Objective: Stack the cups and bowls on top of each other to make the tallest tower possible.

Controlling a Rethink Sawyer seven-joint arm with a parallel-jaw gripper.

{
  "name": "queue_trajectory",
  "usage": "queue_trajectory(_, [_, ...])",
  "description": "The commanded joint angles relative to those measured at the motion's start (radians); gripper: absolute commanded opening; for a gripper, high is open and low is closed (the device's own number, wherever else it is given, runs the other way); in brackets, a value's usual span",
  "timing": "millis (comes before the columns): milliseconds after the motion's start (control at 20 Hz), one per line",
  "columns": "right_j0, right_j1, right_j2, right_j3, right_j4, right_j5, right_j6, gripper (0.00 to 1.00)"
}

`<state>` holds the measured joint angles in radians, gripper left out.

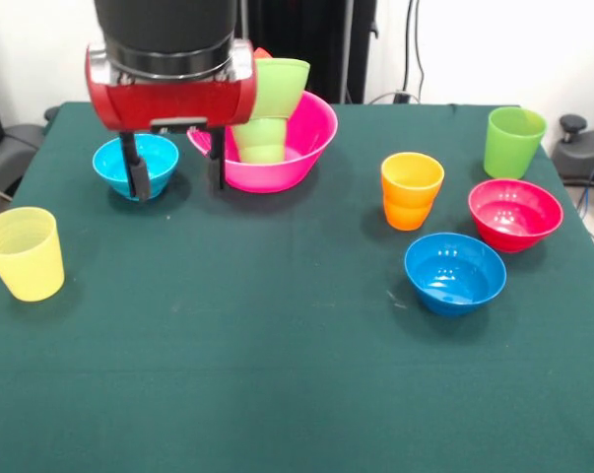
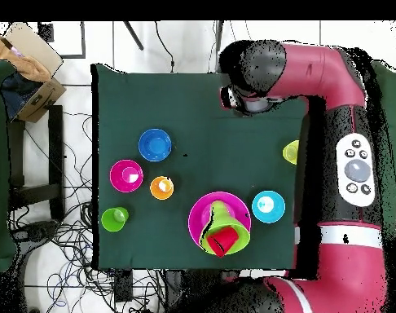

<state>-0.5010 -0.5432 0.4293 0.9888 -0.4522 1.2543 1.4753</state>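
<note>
My gripper [image 1: 175, 169] hangs high above the table, open and empty, its two black fingers [image 1: 135, 175] wide apart. In the overhead view my gripper [image 2: 238, 98] is over the table's far half, away from the bowls. The tower stands in the large pink bowl [image 1: 311, 143]: a small green cup [image 1: 262, 138], a light green cup [image 1: 280, 87] leaning on it, and a red cup [image 2: 223, 240], mostly hidden in the front view. Loose are the light blue bowl [image 1: 159, 158], yellow cup [image 1: 23, 253], orange cup [image 1: 411, 190], lime green cup [image 1: 514, 141], magenta bowl [image 1: 514, 214] and darker blue bowl [image 1: 454, 272].
The table has a dark green cloth [image 1: 257, 345]. In the overhead view my red arm [image 2: 348, 147] runs along the right side and covers part of the yellow cup [image 2: 291, 152]. Cables and a cardboard box [image 2: 26, 61] lie on the floor at the left.
</note>
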Motion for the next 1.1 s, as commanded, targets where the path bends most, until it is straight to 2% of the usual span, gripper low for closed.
queue_trajectory(50, [0.08, -0.029, -0.072, 0.174, 0.005, 0.007, 0.153, 1.0])
queue_trajectory(400, [0.112, -0.053, -0.115, 0.182, 0.001, 0.052, 0.121, 1.0])
queue_trajectory(650, [0.095, -0.119, -0.127, 0.146, 0.007, 0.181, 0.004, 1.0])
queue_trajectory(1100, [0.089, -0.088, -0.116, -0.084, -0.09, 0.458, -0.164, 1.0])
